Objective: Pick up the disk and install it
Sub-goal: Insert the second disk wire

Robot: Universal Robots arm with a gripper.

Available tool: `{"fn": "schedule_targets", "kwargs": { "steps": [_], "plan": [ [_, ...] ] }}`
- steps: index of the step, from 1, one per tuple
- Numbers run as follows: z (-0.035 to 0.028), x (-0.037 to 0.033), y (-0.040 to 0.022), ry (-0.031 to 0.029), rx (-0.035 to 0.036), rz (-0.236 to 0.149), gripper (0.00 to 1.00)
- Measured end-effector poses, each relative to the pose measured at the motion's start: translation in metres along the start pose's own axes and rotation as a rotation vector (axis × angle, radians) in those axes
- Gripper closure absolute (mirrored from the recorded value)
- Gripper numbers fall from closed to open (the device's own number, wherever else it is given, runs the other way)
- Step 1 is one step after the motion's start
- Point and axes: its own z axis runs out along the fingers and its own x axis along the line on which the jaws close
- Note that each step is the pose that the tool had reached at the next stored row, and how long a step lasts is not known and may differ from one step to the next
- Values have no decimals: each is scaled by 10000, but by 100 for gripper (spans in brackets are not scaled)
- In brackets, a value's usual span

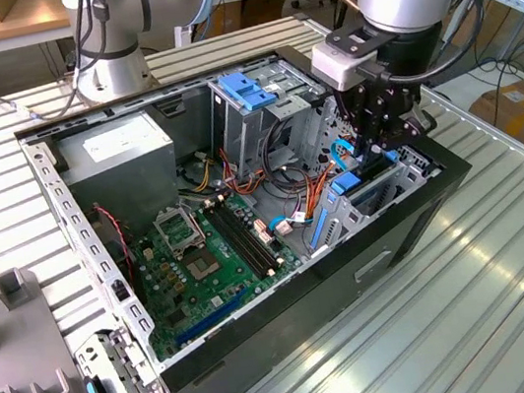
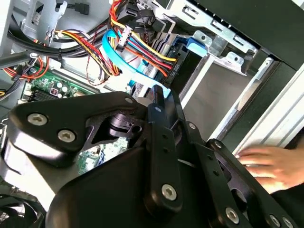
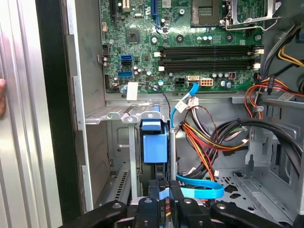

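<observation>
— Gripper (image 3: 166,197)?
— Down in the open case (image 1: 292,321), not yet closed on the disk (image 3: 155,142) — blue-edged, upright in the front drive bay (image 1: 407,168).
— Beyond?
— Cables (image 3: 209,137), then motherboard (image 3: 190,42) — farthest, grey power supply (image 1: 115,150).

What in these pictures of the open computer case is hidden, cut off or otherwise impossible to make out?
- Tool tips: exterior view, sunk behind the drive bay wall; open or shut cannot be told.
- Disk: first wrist view, only its blue carrier end shows; the bay hides the body.
- Hand: second wrist view, cut off by the picture's edge.
- Motherboard: second wrist view, mostly covered by the tool's black linkage.
</observation>
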Motion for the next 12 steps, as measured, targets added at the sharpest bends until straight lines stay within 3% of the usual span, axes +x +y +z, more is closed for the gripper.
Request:
{"fn": "schedule_targets", "kwargs": {
  "steps": [3, 12],
  "plan": [
    [-8, 1, -1, 4, -1, -1, 89],
    [-22, 1, -3, 3, -1, 0, 89]
  ]
}}
